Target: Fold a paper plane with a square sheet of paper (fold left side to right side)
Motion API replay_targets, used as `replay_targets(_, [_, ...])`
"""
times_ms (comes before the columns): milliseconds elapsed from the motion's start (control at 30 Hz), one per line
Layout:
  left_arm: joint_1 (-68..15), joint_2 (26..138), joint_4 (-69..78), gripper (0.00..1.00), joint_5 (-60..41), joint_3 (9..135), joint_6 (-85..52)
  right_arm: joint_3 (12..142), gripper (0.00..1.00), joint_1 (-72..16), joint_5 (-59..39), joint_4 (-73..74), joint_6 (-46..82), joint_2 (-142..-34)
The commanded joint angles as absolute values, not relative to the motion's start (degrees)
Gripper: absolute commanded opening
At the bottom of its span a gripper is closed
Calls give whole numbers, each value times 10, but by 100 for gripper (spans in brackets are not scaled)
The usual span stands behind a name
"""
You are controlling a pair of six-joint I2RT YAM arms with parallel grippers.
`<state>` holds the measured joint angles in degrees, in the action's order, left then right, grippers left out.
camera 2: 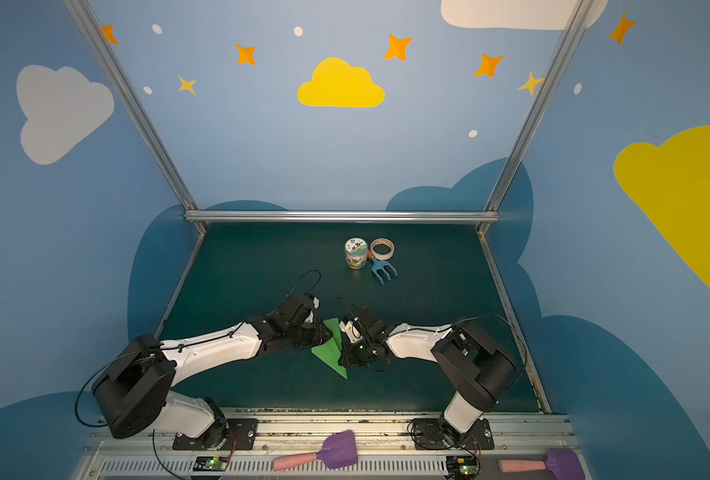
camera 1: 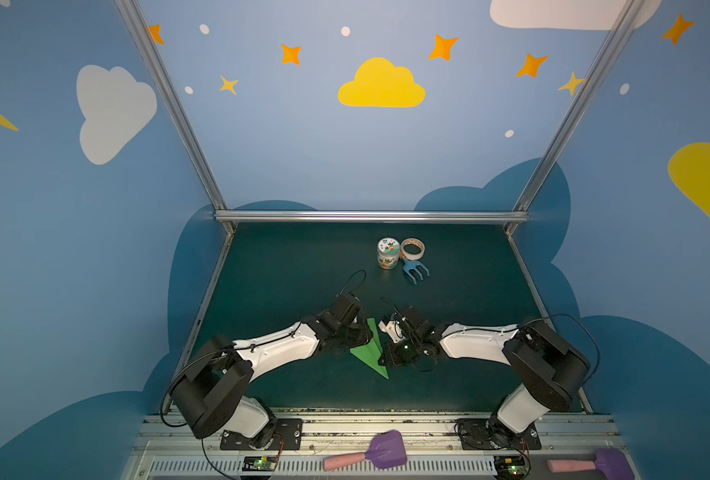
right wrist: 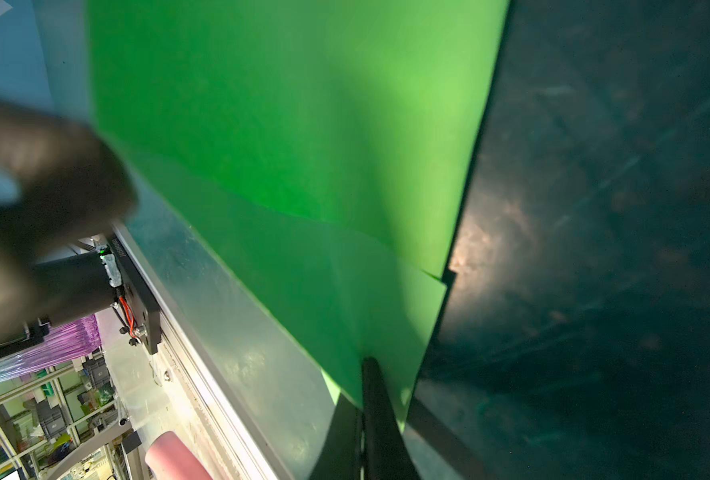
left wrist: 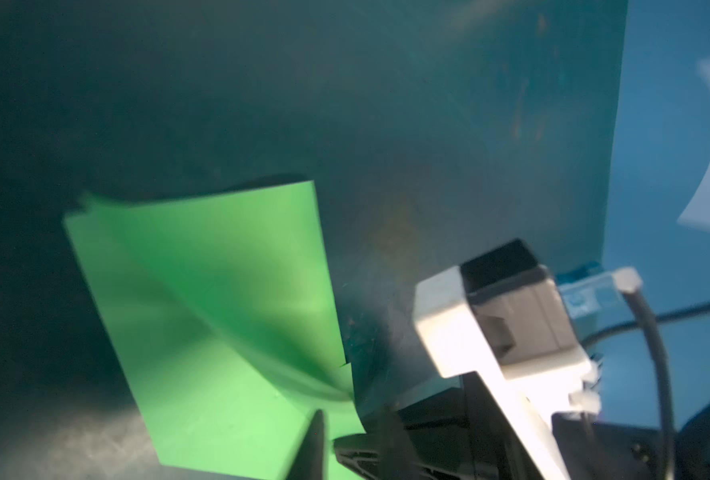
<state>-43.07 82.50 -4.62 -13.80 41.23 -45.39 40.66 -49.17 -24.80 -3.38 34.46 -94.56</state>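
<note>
The square sheet of paper (camera 1: pixel 369 353) (camera 2: pixel 331 353) is bright green and folded into a slim pointed paper plane shape. It is held just above the dark green mat, midway between the two arms, in both top views. My left gripper (camera 1: pixel 362 336) (camera 2: pixel 324 332) meets it from the left. In the left wrist view this gripper (left wrist: pixel 328 428) is open, with its fingers apart and not gripping the paper (left wrist: pixel 203 311). My right gripper (camera 1: pixel 386 358) (camera 2: pixel 346 358) comes in from the right. Its jaws (right wrist: pixel 366 386) are shut on the layered green flaps (right wrist: pixel 303 166).
A small printed jar (camera 1: pixel 388 252), a tape roll (camera 1: pixel 412 248) and a blue toy rake (camera 1: pixel 415 271) stand at the back of the mat. Two purple shovels with pink handles (camera 1: pixel 370 455) (camera 1: pixel 594 463) lie on the front metal rail. Blue walls enclose the mat.
</note>
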Motion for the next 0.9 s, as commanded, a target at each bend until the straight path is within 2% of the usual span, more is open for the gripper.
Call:
replay_targets(0, [-435, 794, -13, 4, -125, 382, -464, 380, 0, -499, -203, -109, 333, -998])
replay_targets(367, [-452, 830, 95, 4, -206, 334, -409, 405, 0, -492, -253, -137, 310, -1024])
replay_targets(867, [-469, 874, 134, 4, -198, 331, -393, 398, 0, -482, -265, -141, 311, -1027])
